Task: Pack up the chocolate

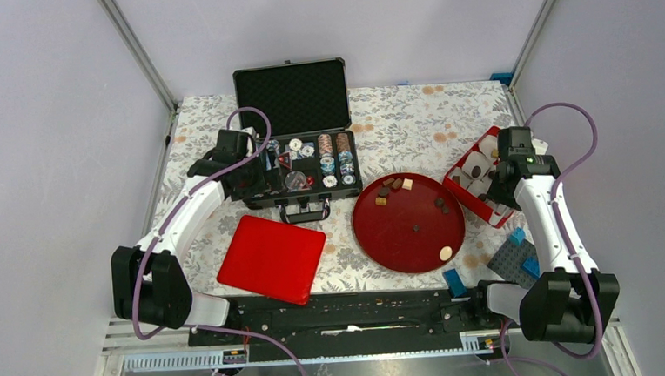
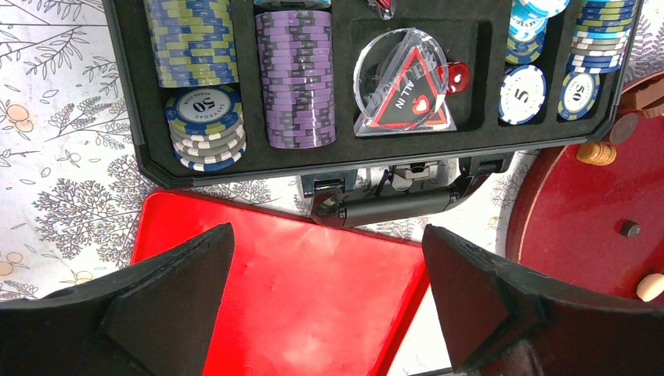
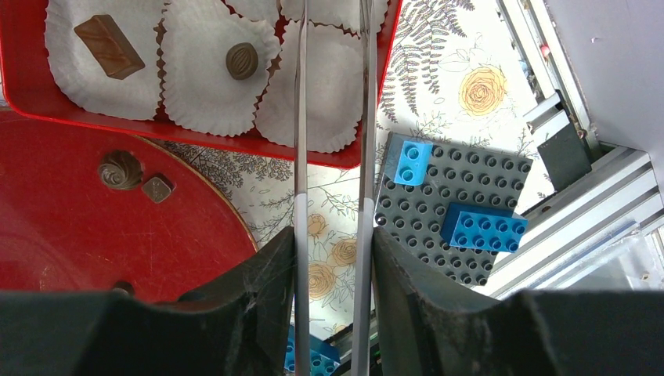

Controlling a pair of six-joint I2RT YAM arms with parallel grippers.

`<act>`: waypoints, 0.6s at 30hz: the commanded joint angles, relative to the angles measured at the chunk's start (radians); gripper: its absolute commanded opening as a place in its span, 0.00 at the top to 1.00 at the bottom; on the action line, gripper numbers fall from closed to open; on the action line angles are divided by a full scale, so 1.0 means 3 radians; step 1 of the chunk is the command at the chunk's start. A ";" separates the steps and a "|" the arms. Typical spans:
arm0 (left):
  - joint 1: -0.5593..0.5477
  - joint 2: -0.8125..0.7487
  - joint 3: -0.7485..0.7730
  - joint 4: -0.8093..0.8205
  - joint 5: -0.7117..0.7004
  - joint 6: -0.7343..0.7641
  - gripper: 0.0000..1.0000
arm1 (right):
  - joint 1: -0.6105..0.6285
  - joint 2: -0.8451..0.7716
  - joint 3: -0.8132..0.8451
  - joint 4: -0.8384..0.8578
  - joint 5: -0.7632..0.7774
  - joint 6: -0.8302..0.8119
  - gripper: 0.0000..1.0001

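Pale lilac walls [image 1: 38,127] and aluminium posts [image 1: 138,52] surround a floral-clothed table [image 1: 412,113].

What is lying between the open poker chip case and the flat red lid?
The black carry handle of the poker chip case lies there, on the floral tablecloth; the left wrist view shows it clearly.

PLACE: here we are in a robot lab test cell | WALLS: plain pale lilac panels [image 1: 38,127], aluminium frame posts [image 1: 139,53] up the corners | RIG: left arm [image 1: 178,219] and right arm [image 1: 551,218] bolted to a black rail [image 1: 336,310] at the near edge | SURFACE: floral cloth [image 1: 412,118], staged props, poker chip case [image 1: 293,94], toy bricks [image 1: 531,266]
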 commanded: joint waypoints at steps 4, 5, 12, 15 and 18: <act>-0.0019 -0.0083 0.0122 0.0063 -0.0080 0.0060 0.01 | -0.0018 -0.0038 0.0031 0.0049 0.0135 -0.0009 0.62; -0.0019 -0.0086 0.0126 0.0063 -0.0076 0.0060 0.01 | -0.0018 -0.0067 0.0046 0.0040 0.0122 -0.0013 0.67; -0.0039 -0.0095 0.0131 0.0063 -0.0051 0.0055 0.01 | -0.0022 -0.0219 0.0445 -0.0224 0.0105 -0.0063 0.80; -0.0049 -0.0108 0.0136 0.0063 -0.0048 0.0055 0.01 | -0.0013 -0.0255 0.0668 -0.0327 -0.0020 -0.0082 0.82; -0.0058 -0.0134 0.0140 0.0063 -0.0049 0.0050 0.01 | 0.0002 -0.0279 0.0917 -0.0388 -0.0390 -0.0131 0.84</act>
